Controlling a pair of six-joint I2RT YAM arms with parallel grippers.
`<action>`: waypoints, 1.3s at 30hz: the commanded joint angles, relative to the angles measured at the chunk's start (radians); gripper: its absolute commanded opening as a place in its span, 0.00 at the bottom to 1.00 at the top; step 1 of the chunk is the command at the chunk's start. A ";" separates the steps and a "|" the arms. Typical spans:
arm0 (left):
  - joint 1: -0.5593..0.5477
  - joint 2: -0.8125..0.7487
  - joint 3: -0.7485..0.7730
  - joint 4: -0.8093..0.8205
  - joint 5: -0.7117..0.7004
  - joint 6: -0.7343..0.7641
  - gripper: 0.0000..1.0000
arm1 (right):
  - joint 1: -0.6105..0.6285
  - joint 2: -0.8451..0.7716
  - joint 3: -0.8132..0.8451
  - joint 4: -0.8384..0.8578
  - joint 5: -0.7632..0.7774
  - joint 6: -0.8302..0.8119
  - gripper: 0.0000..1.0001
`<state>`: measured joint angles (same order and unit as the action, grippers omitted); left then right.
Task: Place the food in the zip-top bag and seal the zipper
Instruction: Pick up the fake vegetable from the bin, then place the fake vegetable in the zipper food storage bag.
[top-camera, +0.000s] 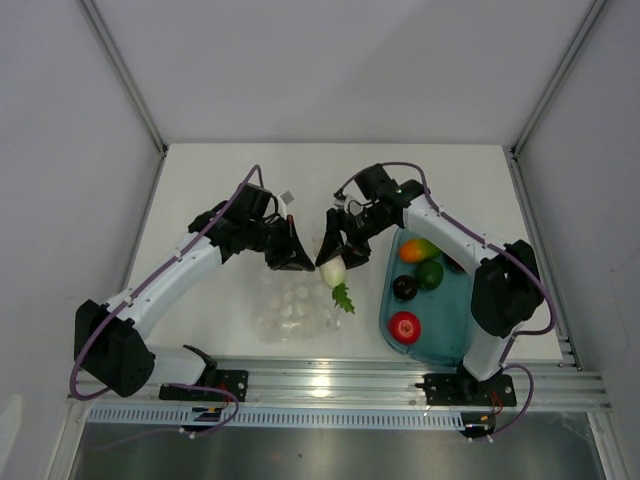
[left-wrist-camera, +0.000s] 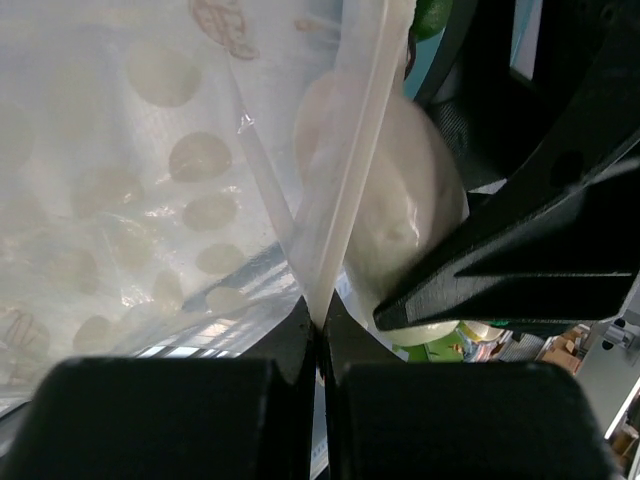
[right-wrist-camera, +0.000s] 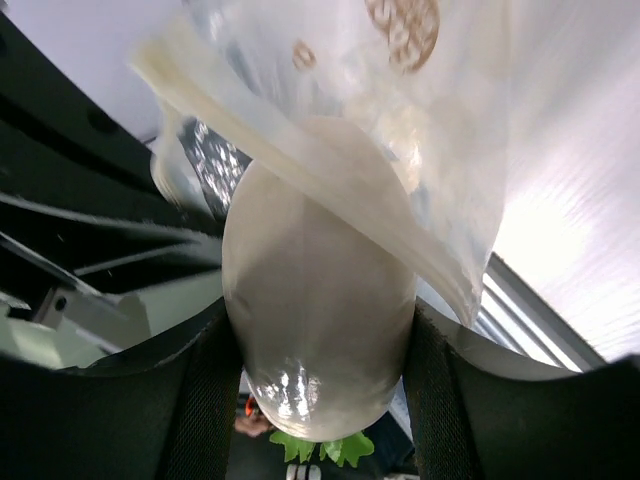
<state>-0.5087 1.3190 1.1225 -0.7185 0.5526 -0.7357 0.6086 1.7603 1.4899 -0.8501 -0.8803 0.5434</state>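
My left gripper (left-wrist-camera: 318, 335) is clamped tight, its two black fingers pinched together on the mouth edge of the zip-top bag (top-camera: 290, 305), with the pale zipper (left-wrist-camera: 352, 160) strip rising straight out from between them. My right gripper (right-wrist-camera: 318, 405) is parted only as wide as the white radish (right-wrist-camera: 315, 310) it grasps, one pad on each flank, the green top pointing down below the fingers. The radish sits right at the bag's mouth, pressed against the zipper strip; I cannot tell whether its tip is inside the opening or only against the film. The body of the bag hangs crinkled above the white table (top-camera: 230, 180), between the two arms and near the front edge. Just right of it, the teal tray (top-camera: 455, 335) holds the red tomato (top-camera: 405, 326), the dark purple piece (top-camera: 404, 287), the green piece (top-camera: 430, 274) and the orange-yellow piece (top-camera: 418, 249). Plain grey walls (top-camera: 330, 70) close in the table, and an aluminium rail (top-camera: 340, 378) runs along its near edge.
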 joint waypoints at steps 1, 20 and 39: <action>-0.017 -0.035 0.030 0.016 0.006 -0.019 0.01 | -0.001 0.016 0.105 -0.050 0.142 0.029 0.00; -0.033 -0.044 -0.001 0.129 0.135 -0.105 0.01 | 0.117 -0.019 0.086 0.068 0.486 -0.094 0.11; -0.031 -0.084 -0.063 0.165 0.130 -0.128 0.01 | 0.146 -0.133 0.041 0.032 0.515 -0.131 0.93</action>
<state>-0.5346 1.2678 1.0557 -0.6071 0.6750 -0.8562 0.7433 1.6688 1.5352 -0.8135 -0.3527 0.4202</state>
